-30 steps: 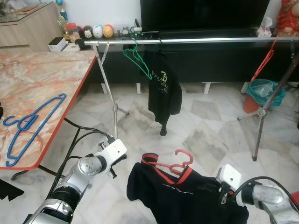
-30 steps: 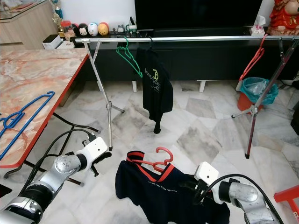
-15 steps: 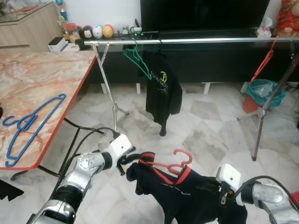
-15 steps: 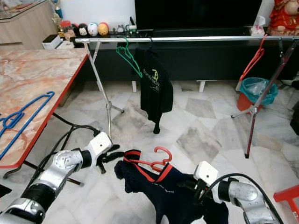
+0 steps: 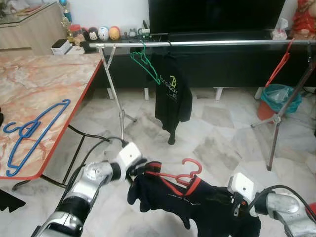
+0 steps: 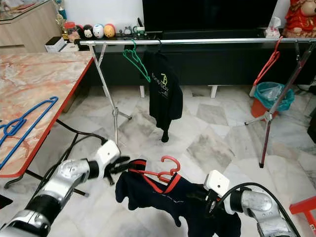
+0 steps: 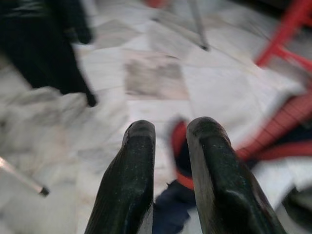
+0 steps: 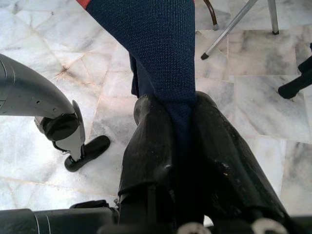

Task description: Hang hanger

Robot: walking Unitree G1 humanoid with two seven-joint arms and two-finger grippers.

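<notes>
Hanger (image 5: 183, 175), red, sits inside the collar of a dark shirt (image 5: 197, 207) held low over the marble floor (image 5: 217, 133), between both arms and well short of the rail (image 5: 207, 43).

Right end effector (image 8: 181, 146): clenched on a fold of the shirt fabric, cloth pinched between its two fingers. Left end effector (image 5: 139, 169): at the red-trimmed collar next to the hanger's shoulder; in the blurred left wrist view the fingers (image 7: 127, 165) stand slightly apart with collar and red trim just beyond the tips, so probably not gripping yet.

Risks, as judgement:
- Right end effector holds the hanger's arm only through the shirt cloth. Lifting this way could let the hanger slip out of the neck and drop.
- Left closing on collar fabric only would tilt the hook away from the rail.
- Shirt hangs bunched; a sleeve may drag or snag on the rack leg (image 5: 116, 98).
- Rail already carries a green hanger (image 5: 146, 61), a black shirt (image 5: 173, 94) and a second red hanger (image 5: 279, 66); the hook could knock these.

Blue hanger (image 5: 34, 131) lies on the desk (image 5: 44, 84), untouched.
</notes>
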